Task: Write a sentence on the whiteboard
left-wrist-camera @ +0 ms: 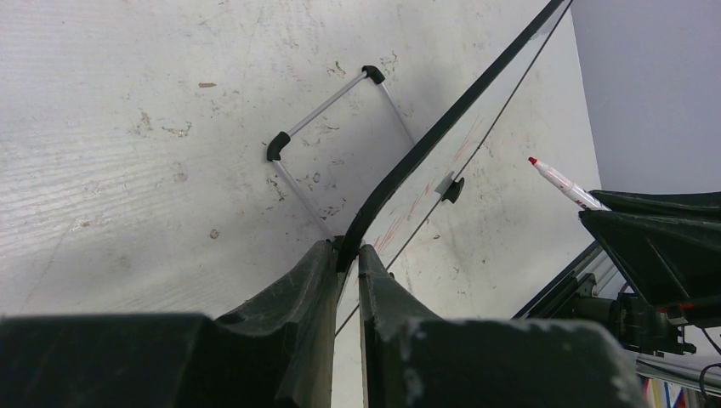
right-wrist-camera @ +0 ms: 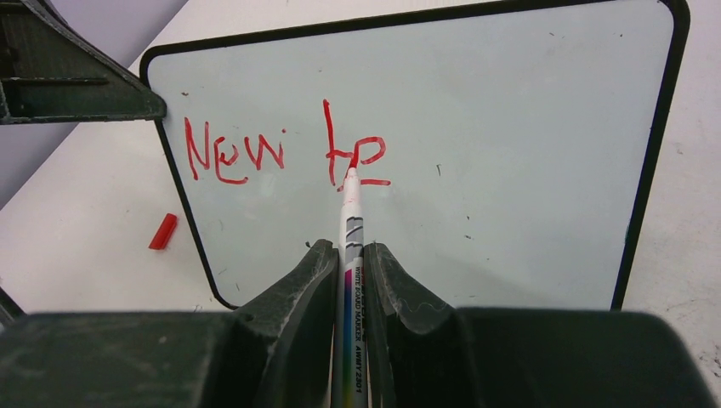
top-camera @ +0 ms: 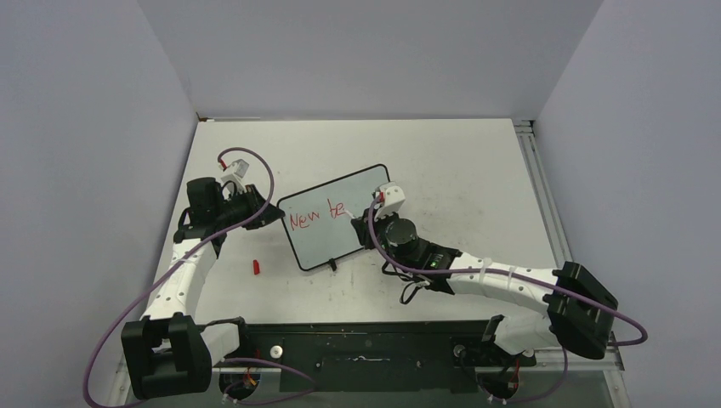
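Item one: whiteboard (top-camera: 333, 242) (right-wrist-camera: 527, 127), small, rectangular, with rounded corners and a thin black frame; the surface is pale and glossy, with a few tiny dark specks. It sits left of centre on the table (top-camera: 476, 170), turned at a slant to the table's edges, with one small black foot (top-camera: 333, 265) showing at its near edge. Item two: sentence (top-camera: 308, 218) (right-wrist-camera: 263, 153), red handwritten marker lettering, unfinished. A single line so far, in the board's upper left area: "New", a gap, then two more characters that read like "te" or "be", with a short red stroke just under them. The rest of the board is bare.
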{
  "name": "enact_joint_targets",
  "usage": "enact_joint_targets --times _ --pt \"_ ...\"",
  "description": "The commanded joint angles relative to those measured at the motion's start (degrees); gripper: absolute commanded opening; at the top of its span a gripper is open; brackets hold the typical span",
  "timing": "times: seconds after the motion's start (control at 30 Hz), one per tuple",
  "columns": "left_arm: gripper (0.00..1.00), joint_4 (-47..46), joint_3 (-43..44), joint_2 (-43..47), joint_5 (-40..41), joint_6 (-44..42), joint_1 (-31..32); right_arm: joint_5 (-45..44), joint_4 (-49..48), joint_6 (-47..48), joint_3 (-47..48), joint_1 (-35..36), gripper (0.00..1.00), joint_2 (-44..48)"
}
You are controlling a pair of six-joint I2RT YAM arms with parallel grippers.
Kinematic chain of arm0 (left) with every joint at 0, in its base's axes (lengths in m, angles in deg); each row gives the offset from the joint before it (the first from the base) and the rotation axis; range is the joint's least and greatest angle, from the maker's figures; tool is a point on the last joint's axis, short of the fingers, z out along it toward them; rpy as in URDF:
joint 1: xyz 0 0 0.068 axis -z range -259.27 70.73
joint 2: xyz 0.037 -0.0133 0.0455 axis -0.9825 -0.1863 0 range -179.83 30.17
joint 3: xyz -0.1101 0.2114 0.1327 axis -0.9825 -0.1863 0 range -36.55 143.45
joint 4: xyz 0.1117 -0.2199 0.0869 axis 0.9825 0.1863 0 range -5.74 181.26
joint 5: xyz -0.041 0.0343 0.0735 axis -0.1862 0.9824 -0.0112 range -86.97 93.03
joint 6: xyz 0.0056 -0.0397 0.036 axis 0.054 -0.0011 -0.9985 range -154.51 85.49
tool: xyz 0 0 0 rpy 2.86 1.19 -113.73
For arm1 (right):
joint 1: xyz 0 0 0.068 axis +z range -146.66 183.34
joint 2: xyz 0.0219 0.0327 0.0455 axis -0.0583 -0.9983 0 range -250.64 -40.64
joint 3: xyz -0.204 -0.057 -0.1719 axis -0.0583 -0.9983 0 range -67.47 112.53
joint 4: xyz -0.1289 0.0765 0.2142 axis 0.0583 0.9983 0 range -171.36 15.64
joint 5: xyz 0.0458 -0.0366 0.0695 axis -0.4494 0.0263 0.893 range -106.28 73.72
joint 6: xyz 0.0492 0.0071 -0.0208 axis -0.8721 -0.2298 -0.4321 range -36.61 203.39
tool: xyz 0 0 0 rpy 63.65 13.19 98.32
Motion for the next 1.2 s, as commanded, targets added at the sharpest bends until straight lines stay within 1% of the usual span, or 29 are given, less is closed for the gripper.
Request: enact_joint_targets --times 0.0,0.23,0.8,1.17 --pt "0.1 -0.5 1.3 1.0 0.5 -0.6 0.4 3.0 2.0 1.2 2.0 -1.4 0.05 2.7" --pt "0.1 0.1 1.4 1.1 1.1 -1.0 0.4 4.3 2.9 2.7 3.5 -3.6 0.05 1.6" --pt "0.09 0.3 1.5 1.1 1.3 -1.2 0.4 5.1 -1.9 1.7 4.0 -5.6 0.05 -4.2" --pt "0.09 0.4 1.5 0.8 1.2 -1.1 0.4 4.5 -4.4 1.0 3.8 -6.1 0.05 -5.5"
